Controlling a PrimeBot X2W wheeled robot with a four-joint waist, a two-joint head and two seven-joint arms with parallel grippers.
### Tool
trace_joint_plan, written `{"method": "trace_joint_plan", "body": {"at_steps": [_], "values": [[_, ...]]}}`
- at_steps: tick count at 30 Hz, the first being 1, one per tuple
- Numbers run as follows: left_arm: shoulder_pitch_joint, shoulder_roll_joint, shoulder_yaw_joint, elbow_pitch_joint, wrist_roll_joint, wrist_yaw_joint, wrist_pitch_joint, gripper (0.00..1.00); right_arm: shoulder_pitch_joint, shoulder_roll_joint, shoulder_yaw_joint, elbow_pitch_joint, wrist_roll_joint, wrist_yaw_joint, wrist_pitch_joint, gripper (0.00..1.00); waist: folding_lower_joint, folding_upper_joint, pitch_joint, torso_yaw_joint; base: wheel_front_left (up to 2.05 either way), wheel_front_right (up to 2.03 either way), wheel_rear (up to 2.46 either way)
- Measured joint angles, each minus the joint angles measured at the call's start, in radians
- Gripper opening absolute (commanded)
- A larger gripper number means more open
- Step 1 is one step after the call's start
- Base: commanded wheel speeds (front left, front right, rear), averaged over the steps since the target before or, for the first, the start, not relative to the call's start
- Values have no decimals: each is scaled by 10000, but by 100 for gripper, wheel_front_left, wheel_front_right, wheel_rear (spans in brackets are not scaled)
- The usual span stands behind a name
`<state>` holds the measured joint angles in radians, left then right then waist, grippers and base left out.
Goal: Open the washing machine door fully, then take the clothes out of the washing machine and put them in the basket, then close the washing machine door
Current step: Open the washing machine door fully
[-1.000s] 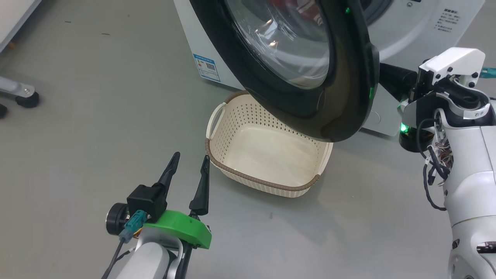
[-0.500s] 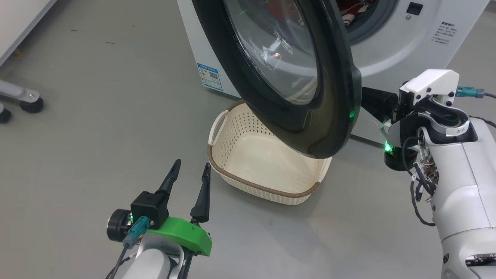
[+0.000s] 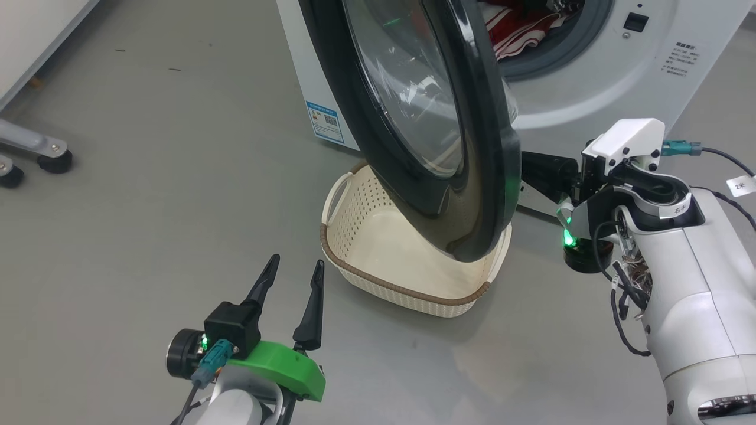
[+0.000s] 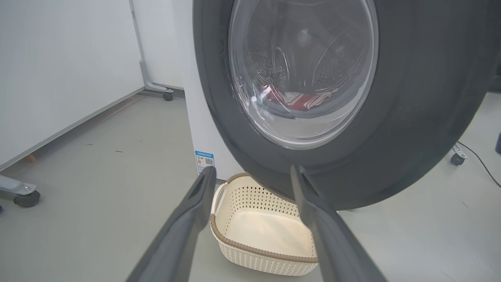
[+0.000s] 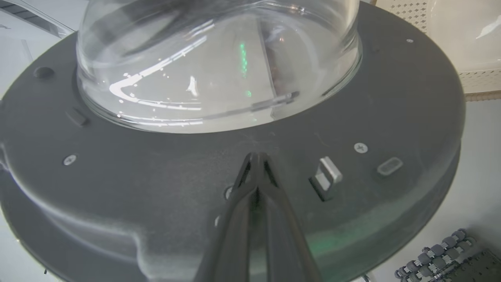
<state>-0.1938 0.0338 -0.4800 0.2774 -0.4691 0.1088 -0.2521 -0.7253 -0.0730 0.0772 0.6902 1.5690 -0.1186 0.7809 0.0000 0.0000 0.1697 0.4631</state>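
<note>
Washing machine door (image 3: 413,118) stands swung part of the way out from the washing machine (image 3: 590,100), its black rim hanging over the far side of the basket (image 3: 390,286), which sits on the grey floor (image 3: 147,177) just in front of the white cabinet, near the blue label (image 3: 325,121). Clothes (image 3: 520,26), red with white stripes, lie inside the drum at the edge of the round opening; the left wrist view shows them (image 4: 301,100) through the glass of the washing machine door (image 4: 301,78), low in the drum. On the door's inner side (image 5: 156,176) the right hand (image 5: 256,156) has its two fingers pressed together with nothing between them, tips set against the dark rim just below the clear bowl and just left of the metal latch (image 5: 327,176). In the head view the right wrist (image 3: 626,177) reaches in behind the door's edge, which hides the fingers. The left hand (image 3: 296,261) hovers above the floor near the basket's front left corner, fingers spread wide apart and holding nothing; from its own camera they (image 4: 252,169) frame the basket (image 4: 254,250) and the door's lower rim.
</note>
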Motion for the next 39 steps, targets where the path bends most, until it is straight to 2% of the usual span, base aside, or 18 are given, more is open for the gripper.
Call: {"method": "trace_joint_plan", "body": {"at_steps": [16, 25, 39], "values": [[12, 2, -96, 0, 56, -10, 0, 100, 504, 19, 1766, -639, 1699, 0, 128, 0, 0, 0, -157, 171, 0, 0, 0], [45, 4, -186, 4, 75, -12, 0, 100, 748, 21, 2878, -1120, 2598, -65, -244, 0, 0, 0, -191, 281, 0, 0, 0], [130, 6, -92, 6, 79, -12, 0, 100, 809, 27, 3739, -1434, 3026, -75, -1032, 0, 0, 0, -248, 268, 0, 0, 0]]}}
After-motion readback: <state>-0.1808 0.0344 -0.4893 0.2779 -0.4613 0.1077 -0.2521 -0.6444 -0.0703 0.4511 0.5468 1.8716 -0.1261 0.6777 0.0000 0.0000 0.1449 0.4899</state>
